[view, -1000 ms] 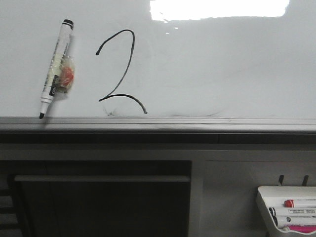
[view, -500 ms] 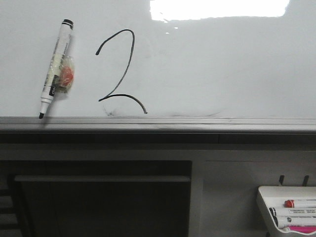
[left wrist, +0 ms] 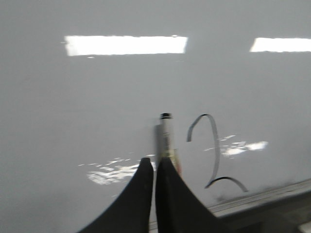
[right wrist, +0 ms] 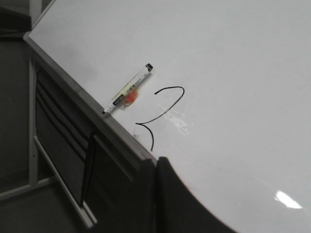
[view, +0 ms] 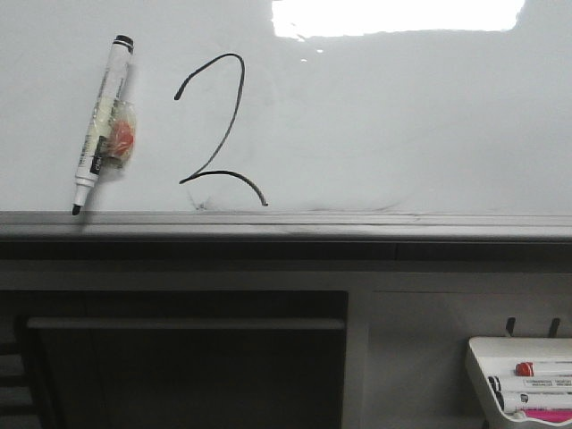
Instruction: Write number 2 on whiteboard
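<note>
Nothing changed over the last second: marker (view: 103, 125) at left on the whiteboard (view: 402, 125), finished 2 (view: 219, 130) left of centre, left hand (left wrist: 154, 167) and right hand (right wrist: 155, 165) both pressed closed, empty, so writing judged done.

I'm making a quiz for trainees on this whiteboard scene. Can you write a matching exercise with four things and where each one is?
Things:
1. number 2
2. black marker
3. light glare
4. marker tray

Places (front view):
A. lower right, below the whiteboard
B. top of the board
C. left of the digit, tip on the grey rail
D. just above the rail, right of the marker

Pairs: 1-D, 2-C, 3-B, 4-A
</note>
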